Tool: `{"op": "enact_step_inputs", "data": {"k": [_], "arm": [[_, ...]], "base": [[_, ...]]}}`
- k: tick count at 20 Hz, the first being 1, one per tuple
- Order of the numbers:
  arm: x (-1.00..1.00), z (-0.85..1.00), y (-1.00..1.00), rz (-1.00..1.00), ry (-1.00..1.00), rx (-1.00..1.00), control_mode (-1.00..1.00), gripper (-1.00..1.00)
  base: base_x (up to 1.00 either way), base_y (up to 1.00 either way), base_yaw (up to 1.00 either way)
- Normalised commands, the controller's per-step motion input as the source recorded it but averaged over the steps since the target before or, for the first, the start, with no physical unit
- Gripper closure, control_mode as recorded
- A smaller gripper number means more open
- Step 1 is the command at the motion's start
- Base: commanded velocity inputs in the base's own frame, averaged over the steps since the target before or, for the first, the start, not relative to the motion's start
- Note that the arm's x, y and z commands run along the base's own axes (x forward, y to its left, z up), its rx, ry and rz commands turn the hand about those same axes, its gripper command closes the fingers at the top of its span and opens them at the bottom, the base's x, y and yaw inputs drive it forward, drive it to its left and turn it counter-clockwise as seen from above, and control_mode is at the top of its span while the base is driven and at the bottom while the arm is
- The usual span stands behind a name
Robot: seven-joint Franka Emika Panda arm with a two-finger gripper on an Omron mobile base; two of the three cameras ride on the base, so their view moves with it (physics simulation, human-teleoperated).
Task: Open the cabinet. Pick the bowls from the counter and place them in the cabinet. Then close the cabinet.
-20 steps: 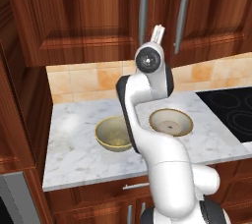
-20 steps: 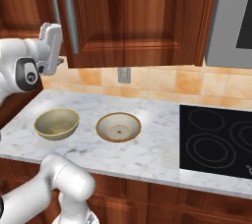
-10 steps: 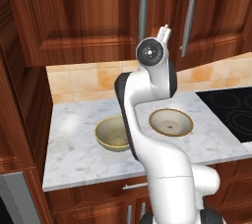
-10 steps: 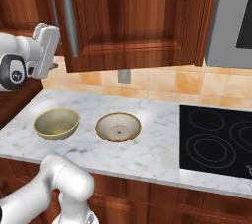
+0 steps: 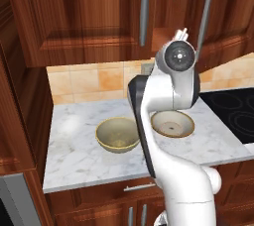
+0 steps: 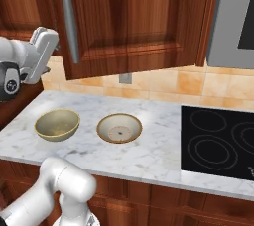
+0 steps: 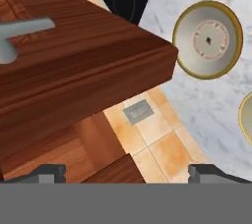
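The cabinet [image 5: 89,12] has its left door shut, and its right door [image 6: 139,17] stands swung partly out, long silver handle [image 6: 71,24] facing the room. My gripper [image 5: 182,33] is up by that door's lower inner edge, open with nothing between its fingers. In the hand view the gripper [image 7: 128,173] looks past the door's underside [image 7: 88,66] down at the counter [image 7: 216,100]. Two bowls sit apart on the counter [image 5: 74,155]: the deep olive-tan one [image 5: 117,135] on the left and the shallower speckled one [image 5: 172,123] to its right. Both bowls also show from the right, deep [image 6: 57,124] and shallow [image 6: 119,128].
A black stovetop [image 6: 218,141] adjoins the counter on the right, under a grey appliance [image 6: 238,17]. A wall outlet [image 6: 125,78] sits in the tan tile backsplash. A tall wooden panel [image 5: 15,116] bounds the counter's left end. Base drawers [image 5: 139,205] lie below.
The right cabinet door has swung further open, its handle moving right in the left base view. My hand has moved right with it. The bowls have not moved.
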Motion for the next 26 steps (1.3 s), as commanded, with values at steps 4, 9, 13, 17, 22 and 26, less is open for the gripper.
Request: {"op": "enact_step_inputs", "data": {"k": [4, 9, 13, 17, 22, 26], "arm": [[-0.24, -0.12, -1.0, -0.01, -0.3, 0.43, -1.0, -1.0], [0.0, -0.1, -1.0, -0.07, -0.33, 0.38, -1.0, -1.0], [0.0, 0.0, -1.0, -0.12, -0.24, 0.36, -1.0, -1.0], [0.0, 0.0, -1.0, -0.13, -0.17, 0.37, -1.0, -1.0], [0.0, 0.0, -1.0, -0.14, -0.12, 0.38, -1.0, -1.0], [0.0, 0.0, -1.0, -0.13, -0.09, 0.41, -1.0, -1.0]], "base": [[0.0, 0.0, 0.0], [0.0, 0.0, 0.0], [0.0, 0.0, 0.0], [0.0, 0.0, 0.0], [0.0, 0.0, 0.0], [0.0, 0.0, 0.0]]}}
